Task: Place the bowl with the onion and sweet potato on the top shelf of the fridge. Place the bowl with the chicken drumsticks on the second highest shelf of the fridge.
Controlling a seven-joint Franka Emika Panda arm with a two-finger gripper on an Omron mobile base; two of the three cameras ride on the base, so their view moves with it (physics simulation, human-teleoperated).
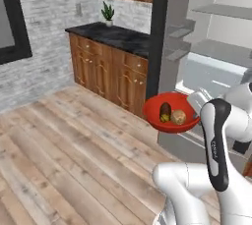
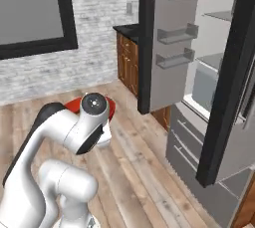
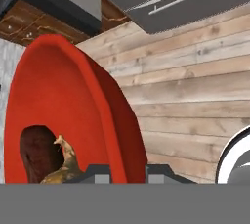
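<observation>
Left base view shows my gripper (image 1: 196, 114) pinching the red bowl (image 1: 170, 112) rim near the fridge (image 1: 216, 47), so I lift it level onto the top shelf (image 1: 221, 10).

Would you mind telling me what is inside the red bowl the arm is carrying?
The red bowl holds the dark sweet potato and the tan onion, side by side. The bowl's near wall covers their undersides, and no drumsticks are visible in it.

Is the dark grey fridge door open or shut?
Open: the dark grey fridge door stands swung outward, its grey bins facing out and pale interior shelves exposed.
</observation>
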